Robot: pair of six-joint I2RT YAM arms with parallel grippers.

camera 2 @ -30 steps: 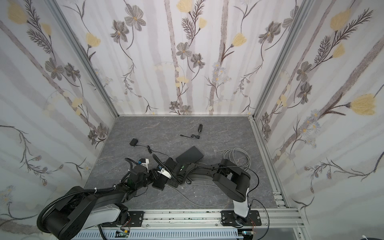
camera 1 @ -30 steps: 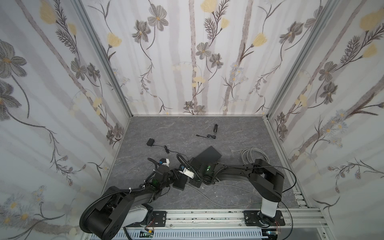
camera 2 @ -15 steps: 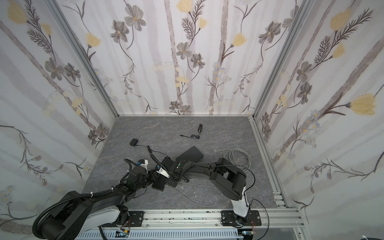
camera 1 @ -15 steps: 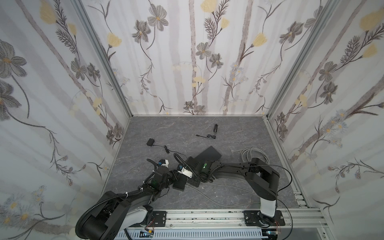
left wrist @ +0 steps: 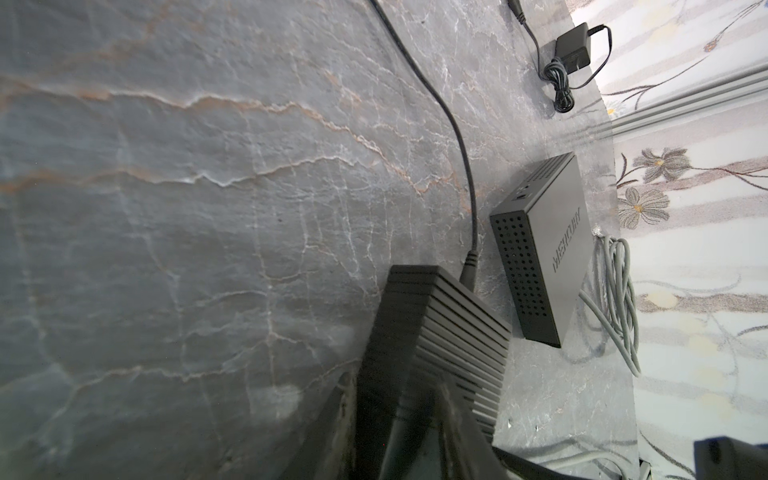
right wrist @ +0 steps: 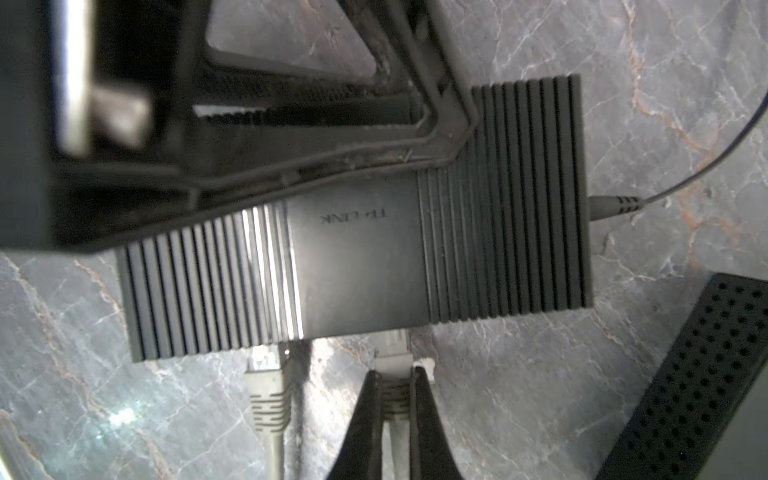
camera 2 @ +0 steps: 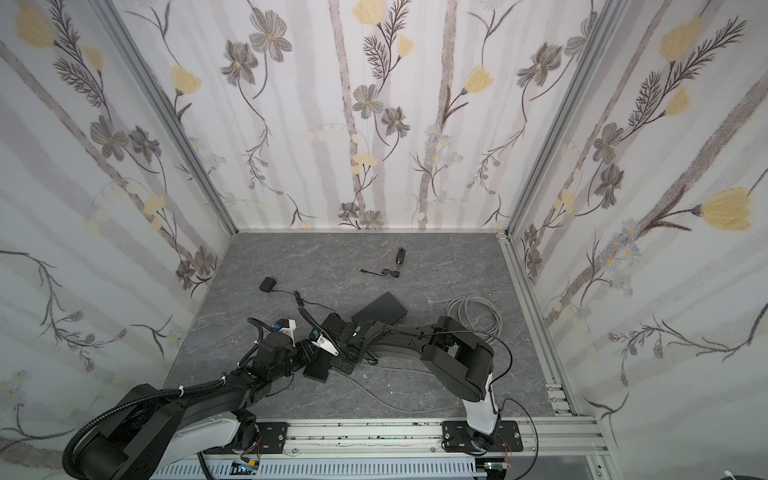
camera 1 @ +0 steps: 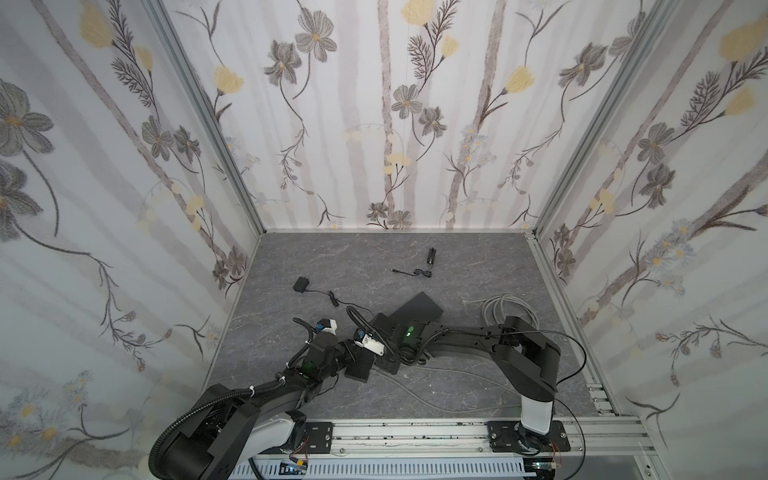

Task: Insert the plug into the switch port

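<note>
Lying flat on the grey marbled table (right wrist: pixel 623 62), the ribbed black switch (right wrist: pixel 357 266) is gripped at one end by the left jaws, which are closed across its body. The plug (right wrist: pixel 392 353), grey and booted, is pinched by its boot in the closed right jaws and is pressed nose-first against the port side of the switch. Whether it is fully seated cannot be told, since the ports are hidden under the casing's edge. A second grey plug (right wrist: pixel 266 374) is seen just beside it on the same side, its nose likewise tucked under that edge. At a short end of the switch a thin black power lead (right wrist: pixel 615 205) is plugged in and curves away across the table.

A perforated black box (left wrist: pixel 548 249) is laid near the switch but apart from it, on the side where the right arm reaches in. Beyond the box, a coil of grey cable (camera 1: pixel 509 305) is heaped toward the right wall. A black power adapter (camera 1: pixel 300 285) is left toward the left wall, well apart from the switch. A small black unit (camera 1: pixel 432 255) with a bundled thin cord is set near the back wall. A loose grey cable (camera 1: pixel 415 395) is trailed across the front of the table. In both top views the switch is largely covered by the two wrists, which meet over it.
</note>
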